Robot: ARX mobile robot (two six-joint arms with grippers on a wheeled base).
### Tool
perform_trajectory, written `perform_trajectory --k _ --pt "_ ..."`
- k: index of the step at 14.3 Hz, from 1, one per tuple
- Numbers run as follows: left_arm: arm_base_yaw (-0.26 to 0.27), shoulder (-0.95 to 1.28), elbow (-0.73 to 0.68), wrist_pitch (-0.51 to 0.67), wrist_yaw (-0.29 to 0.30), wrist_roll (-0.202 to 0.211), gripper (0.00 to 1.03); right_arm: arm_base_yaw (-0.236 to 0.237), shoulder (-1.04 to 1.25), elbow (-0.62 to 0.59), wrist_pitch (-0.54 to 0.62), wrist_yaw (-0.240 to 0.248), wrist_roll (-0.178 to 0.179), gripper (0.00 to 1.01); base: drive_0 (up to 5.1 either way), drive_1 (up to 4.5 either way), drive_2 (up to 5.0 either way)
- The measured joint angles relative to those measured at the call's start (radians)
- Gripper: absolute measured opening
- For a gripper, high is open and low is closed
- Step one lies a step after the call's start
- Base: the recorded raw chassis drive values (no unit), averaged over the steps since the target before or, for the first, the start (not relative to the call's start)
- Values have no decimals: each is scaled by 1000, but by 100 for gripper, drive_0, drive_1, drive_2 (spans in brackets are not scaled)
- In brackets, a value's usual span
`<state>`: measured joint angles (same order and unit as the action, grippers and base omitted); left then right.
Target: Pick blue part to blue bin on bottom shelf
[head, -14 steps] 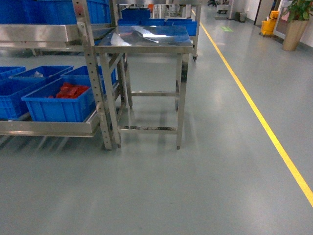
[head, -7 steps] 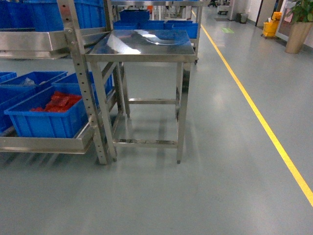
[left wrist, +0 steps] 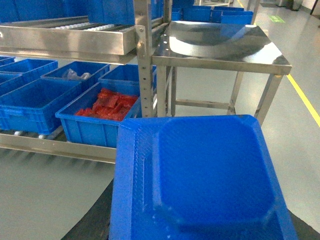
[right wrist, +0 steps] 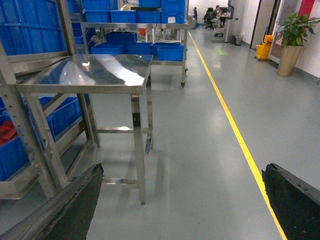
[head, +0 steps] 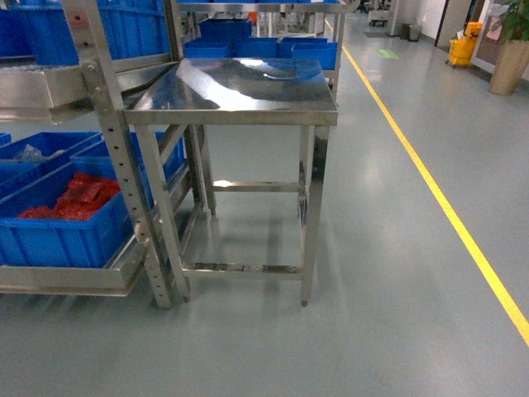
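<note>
Nearest to us, in the left wrist view, a flat blue part [left wrist: 200, 185] fills the lower frame, a tray-like plastic piece with cut corners, lying just under the camera. We judge it is what the left gripper carries; we cannot tell how wide the jaws stand, but they most likely clamp it. In the right wrist view only two dark edges sit at the bottom corners; we take them for the right gripper [right wrist: 182, 210], spread wide with nothing between but floor.

What has changed: over the last second the head view has drawn in on the rack, moving straight ahead. The small steel table [head: 240, 91] now looms larger and more central, and the blue bin [head: 62, 219] holding red pieces has slid toward the left edge. We are closing on the shelving, so this looks like the approach, with the placing not yet begun.

Farther off, the bottom shelf [left wrist: 55, 147] runs along the left, its flat front rail carrying a row of blue bins; the one at its right end holds the red pieces, its neighbours look mostly bare. Beyond stand the perforated upright [head: 116, 157] and, well off to the right, the yellow floor line [head: 438, 198].
</note>
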<state>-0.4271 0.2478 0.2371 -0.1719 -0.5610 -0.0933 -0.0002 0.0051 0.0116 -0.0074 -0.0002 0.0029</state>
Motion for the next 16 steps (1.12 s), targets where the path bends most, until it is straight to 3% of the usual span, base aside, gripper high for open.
perform_trajectory --k 16 --pt "0 -1 0 0 0 0 43 0 0 0 2 0 0 98 -2 405 -410"
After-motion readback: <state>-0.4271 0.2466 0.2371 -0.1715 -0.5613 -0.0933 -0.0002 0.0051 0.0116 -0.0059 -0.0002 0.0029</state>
